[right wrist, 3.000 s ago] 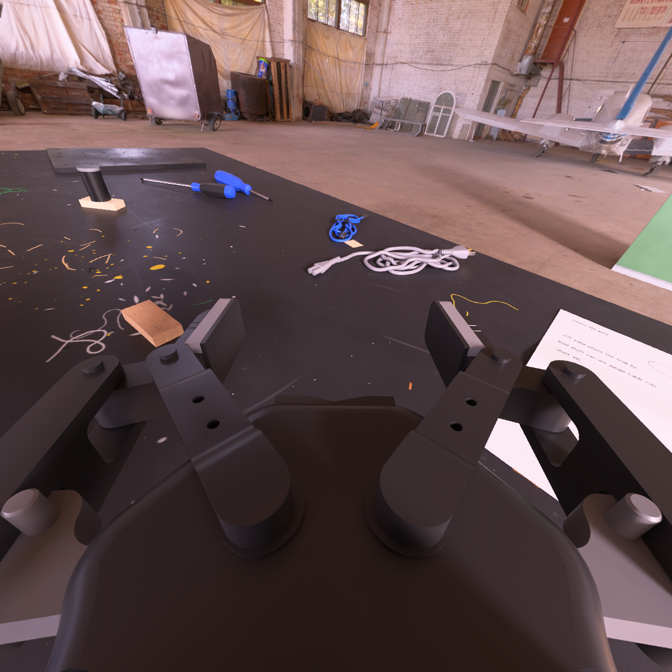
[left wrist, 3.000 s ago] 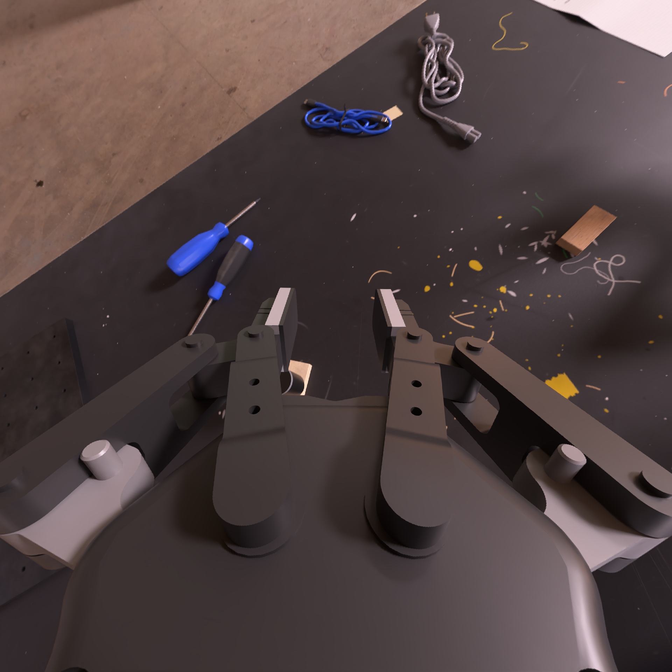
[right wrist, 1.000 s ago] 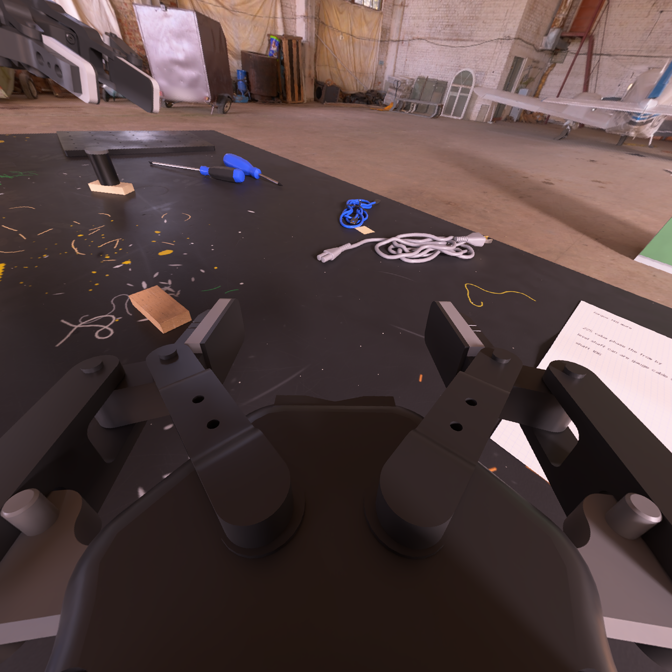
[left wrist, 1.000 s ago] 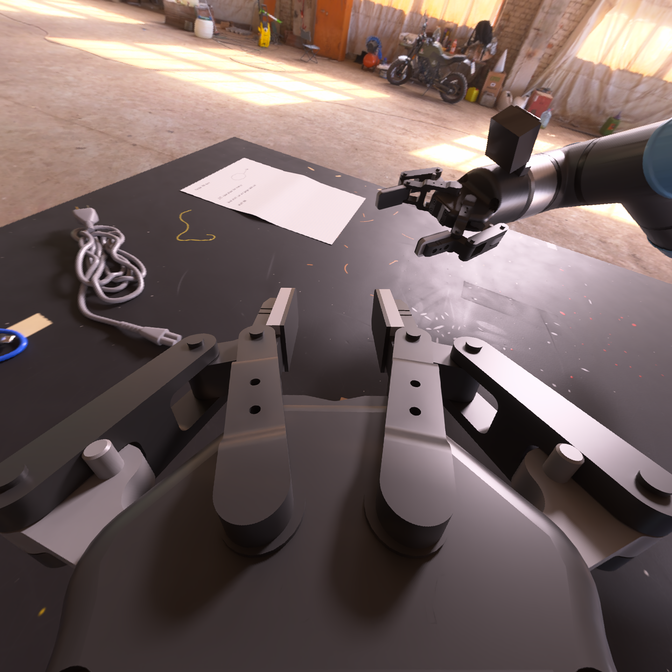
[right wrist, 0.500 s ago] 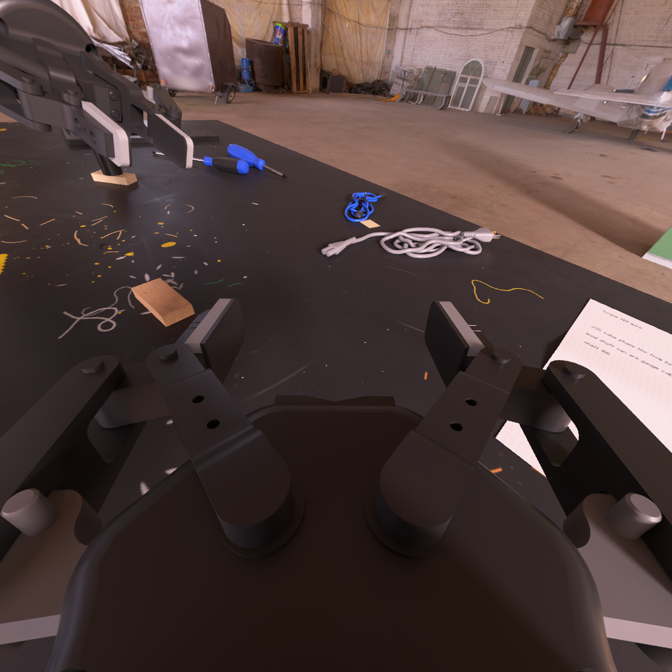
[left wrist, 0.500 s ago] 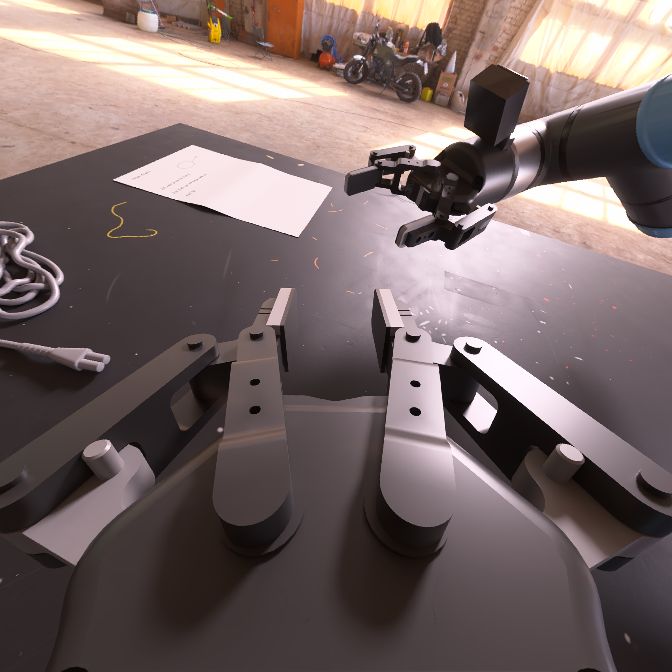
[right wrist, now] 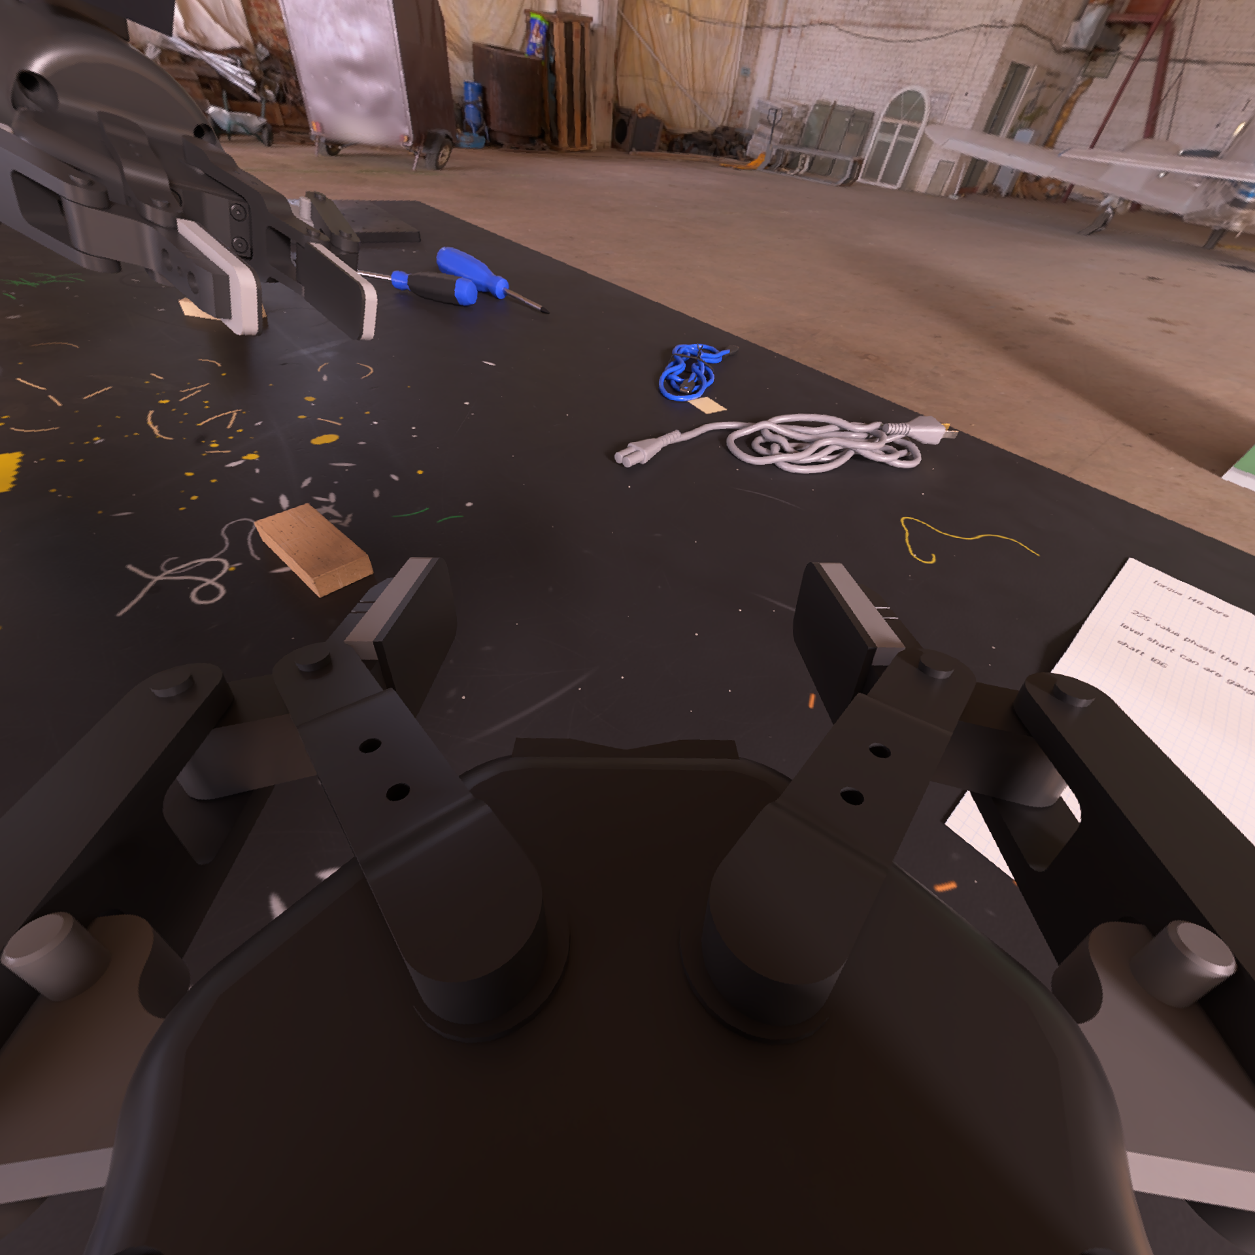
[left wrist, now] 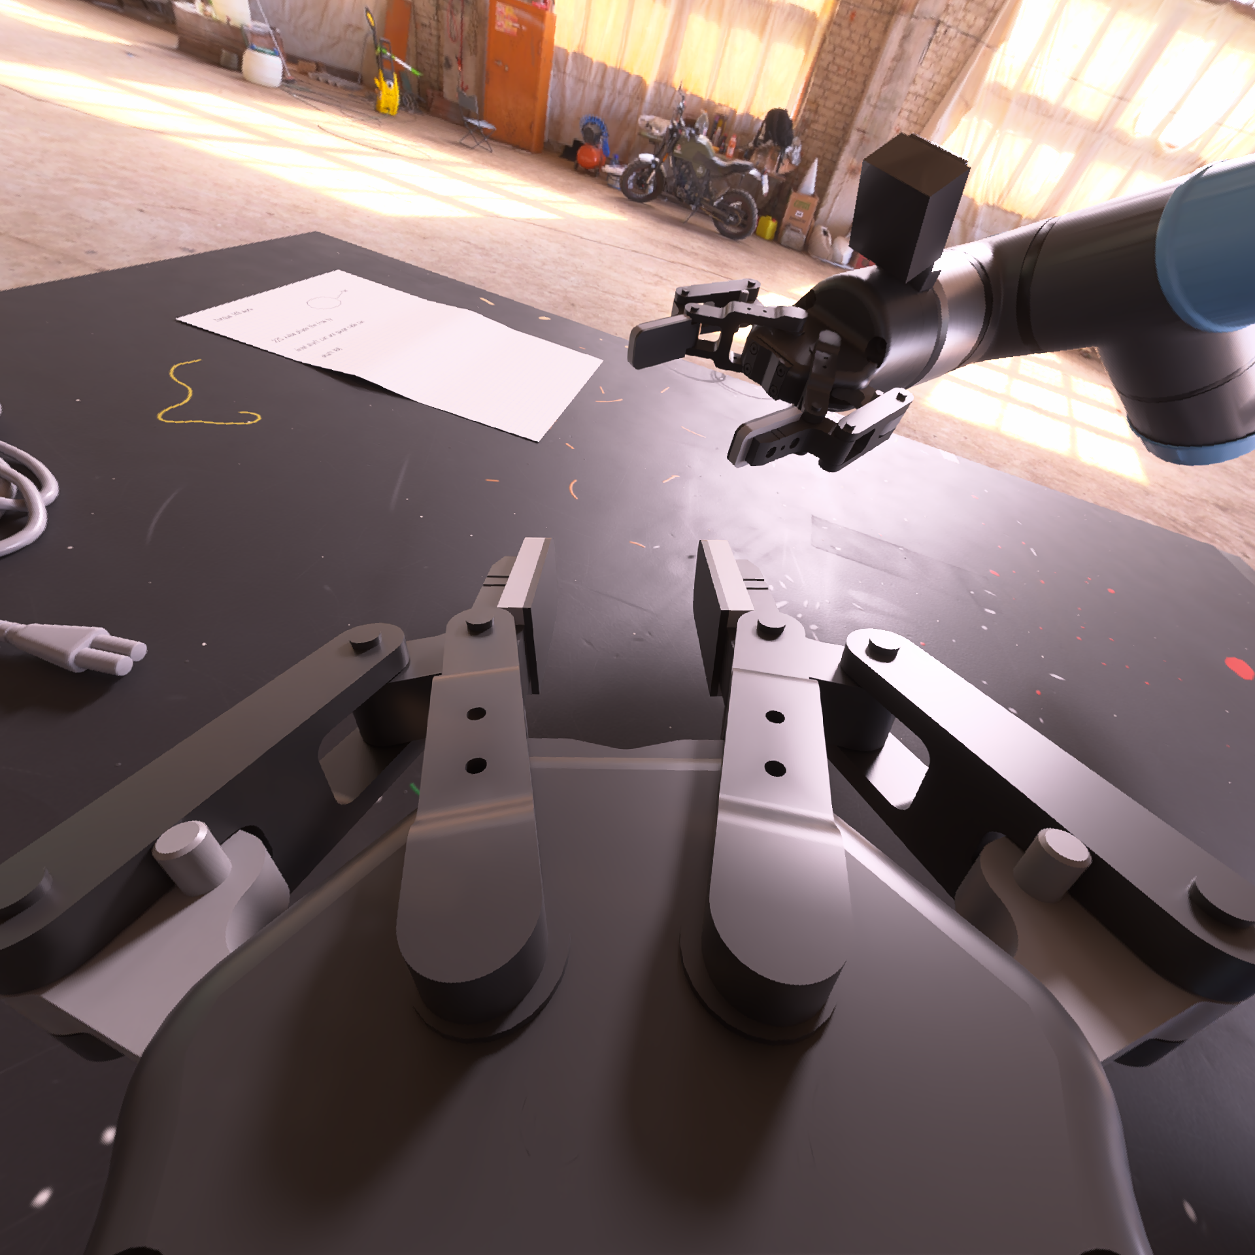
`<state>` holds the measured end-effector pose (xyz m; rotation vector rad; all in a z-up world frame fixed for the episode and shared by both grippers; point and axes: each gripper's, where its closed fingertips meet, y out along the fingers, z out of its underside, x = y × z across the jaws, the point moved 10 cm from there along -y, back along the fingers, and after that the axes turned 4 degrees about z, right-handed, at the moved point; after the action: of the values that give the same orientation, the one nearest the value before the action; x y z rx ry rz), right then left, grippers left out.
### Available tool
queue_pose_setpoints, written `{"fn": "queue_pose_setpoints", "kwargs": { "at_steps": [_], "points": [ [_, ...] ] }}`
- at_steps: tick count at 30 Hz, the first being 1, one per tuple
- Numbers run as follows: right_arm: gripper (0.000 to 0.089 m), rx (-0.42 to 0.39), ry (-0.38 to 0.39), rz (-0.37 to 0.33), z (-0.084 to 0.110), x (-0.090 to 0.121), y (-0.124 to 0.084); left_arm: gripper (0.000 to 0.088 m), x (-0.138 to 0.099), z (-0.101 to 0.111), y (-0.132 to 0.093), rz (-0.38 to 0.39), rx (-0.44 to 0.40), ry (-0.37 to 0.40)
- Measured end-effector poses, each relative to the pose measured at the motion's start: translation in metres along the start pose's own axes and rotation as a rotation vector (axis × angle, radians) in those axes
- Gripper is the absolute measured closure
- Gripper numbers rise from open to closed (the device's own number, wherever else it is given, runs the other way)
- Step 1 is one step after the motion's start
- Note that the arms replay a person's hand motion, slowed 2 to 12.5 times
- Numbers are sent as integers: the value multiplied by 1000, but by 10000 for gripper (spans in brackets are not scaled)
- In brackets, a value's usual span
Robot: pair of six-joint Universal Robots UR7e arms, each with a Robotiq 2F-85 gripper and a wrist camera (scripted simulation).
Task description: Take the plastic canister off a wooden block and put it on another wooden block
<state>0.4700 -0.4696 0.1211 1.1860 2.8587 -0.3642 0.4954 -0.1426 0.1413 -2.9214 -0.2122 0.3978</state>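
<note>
My left gripper (left wrist: 621,597) is open, its jaws partly closed in and nothing between them, and it hangs above the dark table. It also shows at the upper left of the right wrist view (right wrist: 299,305). There it hides the canister and leaves only a sliver of that pale wooden block (right wrist: 193,309) in sight. My right gripper (right wrist: 625,604) is wide open and empty. It also shows in the left wrist view (left wrist: 703,394), facing my left gripper. A second, flat wooden block (right wrist: 312,547) lies bare on the table, just left of my right gripper.
Two blue-handled screwdrivers (right wrist: 462,278), a blue cable coil (right wrist: 689,373) and a grey power cord (right wrist: 815,441) lie toward the far table edge. A white paper sheet (right wrist: 1181,665) lies at the right, and also shows in the left wrist view (left wrist: 407,346). Paint specks cover the table.
My left gripper has come down, tilted up and swung toward the right arm, now covering the canister in the right wrist view. Both grippers kept their openings. The right arm drew closer.
</note>
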Motion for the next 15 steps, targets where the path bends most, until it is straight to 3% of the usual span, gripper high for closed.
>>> {"fn": "queue_pose_setpoints", "kwargs": {
  "at_steps": [15],
  "points": [
    [39, 13, -6, -11, 2, 4, 3, 514, 3, 5, -5, -6, -24, -19]
  ]
}}
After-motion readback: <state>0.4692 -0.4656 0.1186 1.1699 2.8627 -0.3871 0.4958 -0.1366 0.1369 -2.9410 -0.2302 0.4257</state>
